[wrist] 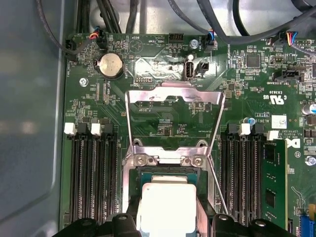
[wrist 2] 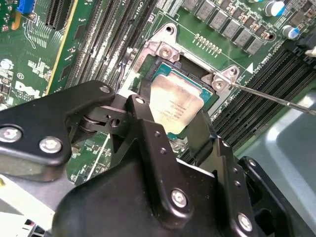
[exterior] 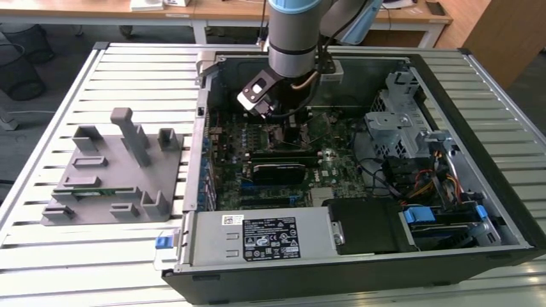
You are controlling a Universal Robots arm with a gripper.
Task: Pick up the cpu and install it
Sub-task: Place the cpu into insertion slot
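Tool (wrist 2: 170,117) first: you had it narrowed onto the cpu (wrist 2: 175,98), with one black finger (wrist 2: 147,126) against each of two opposite edges. The pale metal top showed between them in both wrist views. You were holding the cpu directly over the socket (wrist: 168,157) on the motherboard (wrist: 163,123), low within the socket's metal frame. I could not tell whether it was touching the contacts beneath or fully seated.

The socket's hinged cover plate (wrist: 175,96) stood open, and its thin lever (wrist: 217,185) was unlatched, angled just beside the socket. Memory slots (wrist: 91,173) ran along both sides of the socket. One green memory stick (wrist: 273,182) was seated in a slot further out. A round coin battery (wrist: 110,64) lay on the motherboard near the open cover plate.

In the exterior view your arm (exterior: 295,38) reached down into the open computer case (exterior: 477,211), which lay on the slatted metal desk (exterior: 102,256). On the exterior view's left, a grey plastic holder (exterior: 128,173) stood on the desk just beside the computer case, with a green strip (exterior: 96,190) lying in it.
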